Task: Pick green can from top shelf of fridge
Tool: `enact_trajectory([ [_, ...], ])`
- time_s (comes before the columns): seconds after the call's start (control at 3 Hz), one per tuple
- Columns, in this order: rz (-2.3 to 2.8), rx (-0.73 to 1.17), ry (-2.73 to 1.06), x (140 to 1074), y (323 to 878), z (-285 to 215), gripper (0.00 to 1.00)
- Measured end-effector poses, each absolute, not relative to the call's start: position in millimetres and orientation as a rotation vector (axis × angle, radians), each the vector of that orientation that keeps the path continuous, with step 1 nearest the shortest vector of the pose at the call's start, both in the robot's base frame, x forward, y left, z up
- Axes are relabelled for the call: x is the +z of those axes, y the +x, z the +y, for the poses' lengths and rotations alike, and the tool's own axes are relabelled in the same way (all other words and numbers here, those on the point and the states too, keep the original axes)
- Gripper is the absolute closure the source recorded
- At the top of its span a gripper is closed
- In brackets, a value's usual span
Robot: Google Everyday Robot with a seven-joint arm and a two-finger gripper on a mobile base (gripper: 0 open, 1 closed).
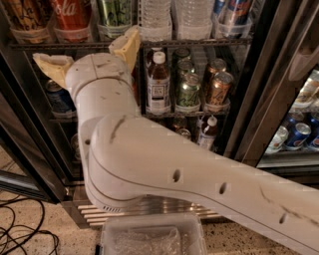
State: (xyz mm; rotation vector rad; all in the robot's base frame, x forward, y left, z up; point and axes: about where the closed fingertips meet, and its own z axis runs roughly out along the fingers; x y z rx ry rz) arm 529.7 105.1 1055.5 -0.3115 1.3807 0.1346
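The green can [115, 12], pale lime with dark lettering, stands in a clear cup holder on the top shelf [199, 44] of the fridge [256, 99], between a red cola can [72, 15] and a water bottle [155, 15]. My gripper [86, 46] is just below the top shelf's front rail, under the red can and the green can. It is open and empty, with its yellowish fingers [51, 64] spread wide. One fingertip reaches up to the rail right below the green can. My big white arm hides much of the lower racks.
The second rack holds a brown bottle [158, 82], darker green cans [188, 92], copper cans [219, 89] and a blue can [59, 97]. A second cooler with blue cans [298, 135] stands at the right. A clear plastic bin [152, 236] and floor cables [20, 234] lie below.
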Motion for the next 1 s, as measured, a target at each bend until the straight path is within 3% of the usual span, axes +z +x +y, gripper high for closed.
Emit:
enact_trajectory([
  [1.0,1.142,0.063,-0.182,1093.2,547.1,94.6,0.03],
])
